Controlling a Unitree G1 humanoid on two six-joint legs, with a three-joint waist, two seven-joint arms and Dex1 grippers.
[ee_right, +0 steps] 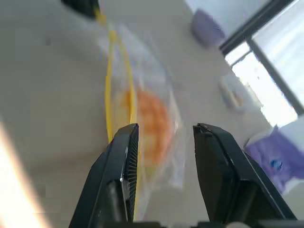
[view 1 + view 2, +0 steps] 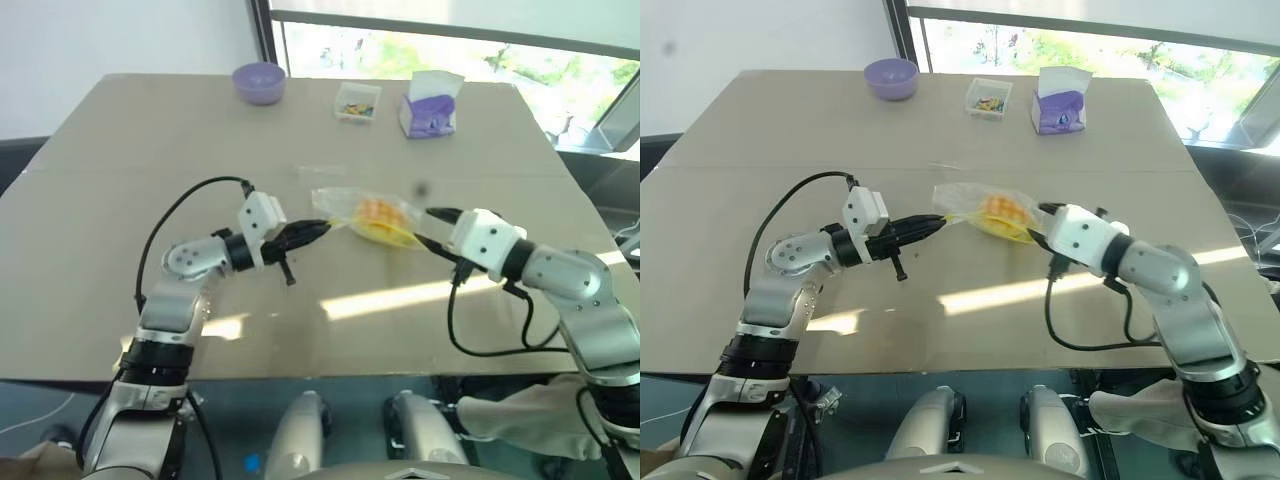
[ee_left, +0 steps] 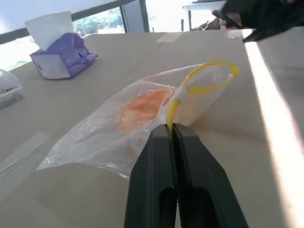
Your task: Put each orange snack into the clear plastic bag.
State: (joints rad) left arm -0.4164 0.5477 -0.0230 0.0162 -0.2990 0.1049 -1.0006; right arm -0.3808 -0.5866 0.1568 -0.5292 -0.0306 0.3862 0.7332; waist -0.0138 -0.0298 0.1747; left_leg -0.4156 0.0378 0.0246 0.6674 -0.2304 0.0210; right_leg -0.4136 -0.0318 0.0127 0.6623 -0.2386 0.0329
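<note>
Already the orange snack (image 2: 375,213) sat inside the clear plastic bag (image 2: 385,220), mid-table, w/ the bag's yellow seal strip (image 3: 202,85) gaping in a loop. Left gripper (image 2: 320,228) was at the bag's 9 o'clock, jaws pinched tight on the seal edge; the left wrist view showed the strip running straight into the closed fingers. Right gripper (image 1: 164,142) was at the bag's 3 o'clock, jaws apart at a moderate gap, holding nothing, w/ the bag lying beyond its tips.

Judgement: loading looked done, step in hand was prob. letting go or tidying the mouth. To do it well: keep the left pinch steady so the bag doesn't swing or tip the snack toward the open mouth, lower the bag flat onto the table (image 2: 150,150) before releasing, and keep the right fingers clear of the film so nothing snags.

Purple bowl (image 2: 259,81), small clear box (image 2: 357,102) and tissue box (image 2: 430,108) stood well apart at 12 o'clock, no obstruction.
</note>
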